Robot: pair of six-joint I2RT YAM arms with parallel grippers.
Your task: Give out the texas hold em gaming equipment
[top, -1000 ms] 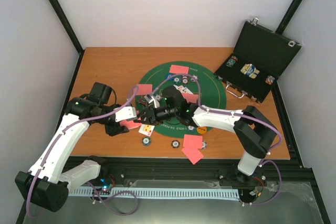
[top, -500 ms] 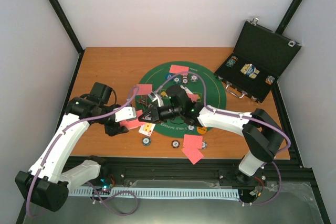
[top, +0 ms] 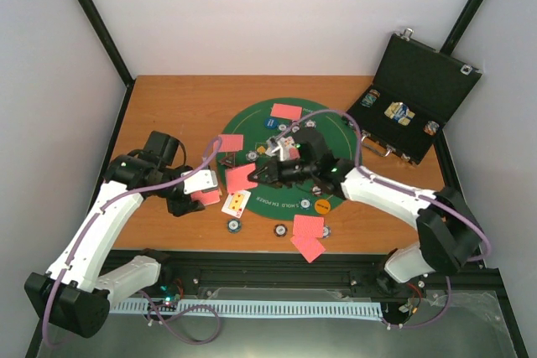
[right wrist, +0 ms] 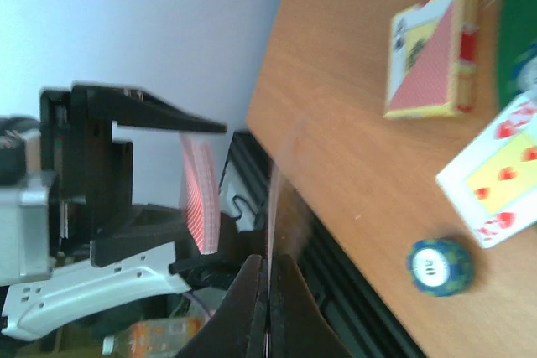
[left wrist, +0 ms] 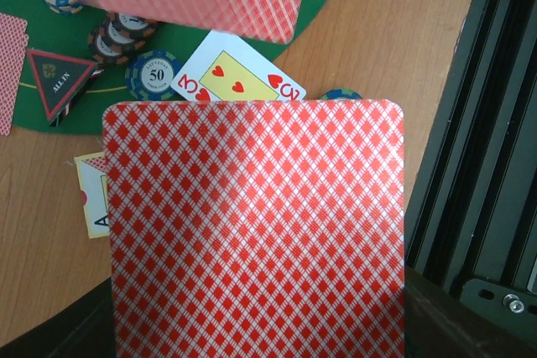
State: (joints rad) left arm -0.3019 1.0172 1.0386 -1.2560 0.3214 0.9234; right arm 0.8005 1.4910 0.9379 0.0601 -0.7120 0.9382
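Chip "50" near "ALL IN" triangle

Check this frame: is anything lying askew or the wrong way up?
One card lies face up, a three of hearts, straddling the mat's near-left edge, where most others show red backs. Two cards near the front table edge overlap crookedly. Nothing looks spilled or damaged.

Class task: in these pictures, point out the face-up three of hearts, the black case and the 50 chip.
three of hearts (left wrist: pixel 239 80): left wrist view, on its yellow centre panel.
black case (top: pixel 430 80): top external view, on the inside of the raised lid.
50 chip (left wrist: pixel 154 75): left wrist view, on its printed middle.
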